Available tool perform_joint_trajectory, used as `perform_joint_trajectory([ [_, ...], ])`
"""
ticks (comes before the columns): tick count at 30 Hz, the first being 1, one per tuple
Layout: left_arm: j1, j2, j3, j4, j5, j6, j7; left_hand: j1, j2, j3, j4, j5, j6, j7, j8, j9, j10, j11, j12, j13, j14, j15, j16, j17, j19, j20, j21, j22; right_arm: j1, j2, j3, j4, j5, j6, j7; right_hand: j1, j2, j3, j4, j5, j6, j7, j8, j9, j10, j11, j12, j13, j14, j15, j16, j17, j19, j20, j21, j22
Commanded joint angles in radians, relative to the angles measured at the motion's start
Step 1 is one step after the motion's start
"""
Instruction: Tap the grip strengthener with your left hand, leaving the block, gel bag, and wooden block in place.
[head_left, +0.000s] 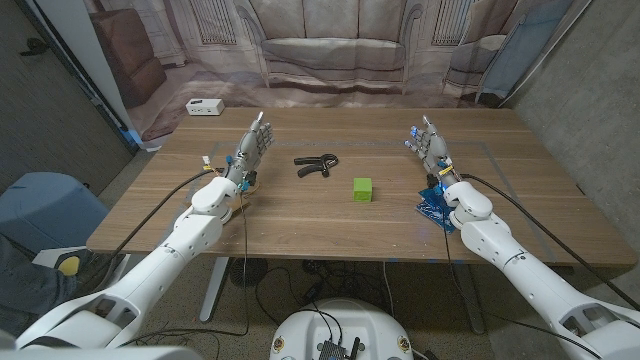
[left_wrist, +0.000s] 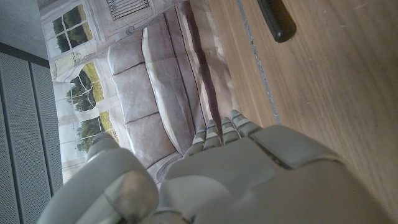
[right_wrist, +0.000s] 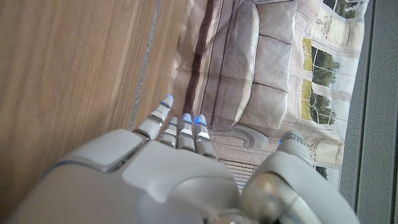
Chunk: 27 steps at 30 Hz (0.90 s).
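From the head view, left hand upright, fingers apart and empty, grip strengthener untouched just beside it toward green block, so approach pending, calling for a short inward reach; in left wrist view, probably its black handle; right hand likewise spread.

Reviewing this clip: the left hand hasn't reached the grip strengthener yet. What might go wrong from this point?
1. The left hand stands apart from the grip strengthener; a hard tap may slide the light tool along the table.
2. The green block sits just beyond the strengthener, so overshooting could nudge it.
3. A small wooden piece seems to lie by the left wrist; moving the arm may drag it.
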<state>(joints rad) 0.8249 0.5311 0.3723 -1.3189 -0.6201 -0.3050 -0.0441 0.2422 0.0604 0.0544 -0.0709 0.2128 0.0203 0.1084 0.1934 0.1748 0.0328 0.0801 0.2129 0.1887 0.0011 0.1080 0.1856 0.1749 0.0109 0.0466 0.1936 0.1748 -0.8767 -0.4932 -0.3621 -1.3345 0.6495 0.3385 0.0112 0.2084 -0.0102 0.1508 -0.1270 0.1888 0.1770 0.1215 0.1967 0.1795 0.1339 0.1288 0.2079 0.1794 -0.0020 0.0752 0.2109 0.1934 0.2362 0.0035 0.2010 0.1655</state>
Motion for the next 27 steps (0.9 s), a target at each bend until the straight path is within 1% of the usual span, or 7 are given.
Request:
perform_joint_trajectory([
  [1,0.003,0.017,0.011,-0.030,0.097,-0.019,0.091,0.052,0.018,0.021,-0.031,-0.005,0.021,-0.001,0.010,0.003,0.031,-0.007,0.013,0.005,0.033,-0.002,0.014,0.004,0.023,0.005,0.010,0.004,-0.017,0.010,0.005,-0.005,-0.012,0.047,-0.011,0.010,-0.001,0.006,0.001,0.005,0.009,0.002,0.007,0.004,0.004,0.009,0.003,0.005,0.005,0.008,0.005,0.005,0.008,0.001,0.003,0.006],
  [3,-0.002,0.021,0.016,-0.026,0.121,-0.026,0.102,0.080,0.028,0.035,-0.045,-0.009,0.032,0.000,0.012,0.003,0.039,-0.004,0.014,0.005,0.048,-0.007,0.016,0.004,0.032,0.000,0.013,0.004,-0.015,0.015,0.004,0.006,-0.013,0.061,-0.003,0.011,-0.001,0.006,0.001,0.005,0.009,0.002,0.007,0.004,0.004,0.008,0.003,0.005,0.005,0.008,0.005,0.005,0.009,0.001,0.003,0.006],
  [4,-0.004,0.022,0.018,-0.027,0.131,-0.025,0.110,0.099,0.032,0.044,-0.056,-0.012,0.035,-0.002,0.013,0.004,0.042,-0.005,0.014,0.005,0.052,-0.011,0.015,0.003,0.043,-0.013,0.015,0.004,-0.014,0.017,0.004,0.010,-0.012,0.066,0.000,0.011,0.000,0.006,0.001,0.005,0.010,0.002,0.007,0.004,0.005,0.008,0.003,0.005,0.006,0.008,0.005,0.005,0.009,0.001,0.003,0.006],
  [6,-0.009,0.023,0.022,-0.024,0.148,-0.026,0.119,0.135,0.036,0.060,-0.075,-0.019,0.056,-0.007,0.018,0.004,0.061,-0.016,0.019,0.006,0.069,-0.021,0.016,0.003,0.057,-0.024,0.017,0.003,-0.014,0.019,0.003,0.018,-0.014,0.077,0.006,0.011,0.000,0.006,0.001,0.005,0.010,0.002,0.007,0.005,0.005,0.009,0.002,0.005,0.006,0.008,0.005,0.005,0.009,0.001,0.003,0.006],
  [10,-0.023,0.029,0.033,-0.026,0.182,-0.013,0.135,0.178,0.033,0.075,-0.093,-0.026,0.085,-0.019,0.024,0.005,0.092,-0.029,0.027,0.006,0.105,-0.038,0.022,0.002,0.080,-0.029,0.021,0.003,-0.021,0.017,0.007,0.015,-0.010,0.080,0.006,0.012,0.000,0.006,0.001,0.005,0.011,0.001,0.007,0.005,0.006,0.009,0.002,0.005,0.008,0.008,0.005,0.005,0.010,0.001,0.003,0.006],
  [20,-0.054,0.030,0.061,-0.024,0.287,-0.004,0.201,0.269,0.029,0.110,-0.108,-0.028,0.141,-0.025,0.031,0.007,0.155,-0.046,0.040,0.007,0.169,-0.049,0.025,0.001,0.132,-0.019,0.028,0.003,-0.045,-0.004,0.017,-0.025,-0.007,0.070,-0.004,0.013,0.001,0.006,0.000,0.005,0.013,0.001,0.006,0.005,0.008,0.009,0.001,0.005,0.010,0.010,0.005,0.005,0.011,0.002,0.002,0.006],
  [27,-0.055,0.056,0.074,-0.078,0.367,0.066,0.266,0.319,0.018,0.125,-0.111,-0.028,0.162,-0.022,0.032,0.008,0.178,-0.053,0.042,0.008,0.201,-0.057,0.026,0.000,0.165,-0.010,0.034,0.003,-0.057,-0.008,0.022,-0.040,-0.007,0.073,-0.011,0.014,0.001,0.005,0.000,0.004,0.013,0.000,0.005,0.005,0.009,0.009,0.000,0.005,0.010,0.009,0.004,0.006,0.011,0.003,0.001,0.006],
])
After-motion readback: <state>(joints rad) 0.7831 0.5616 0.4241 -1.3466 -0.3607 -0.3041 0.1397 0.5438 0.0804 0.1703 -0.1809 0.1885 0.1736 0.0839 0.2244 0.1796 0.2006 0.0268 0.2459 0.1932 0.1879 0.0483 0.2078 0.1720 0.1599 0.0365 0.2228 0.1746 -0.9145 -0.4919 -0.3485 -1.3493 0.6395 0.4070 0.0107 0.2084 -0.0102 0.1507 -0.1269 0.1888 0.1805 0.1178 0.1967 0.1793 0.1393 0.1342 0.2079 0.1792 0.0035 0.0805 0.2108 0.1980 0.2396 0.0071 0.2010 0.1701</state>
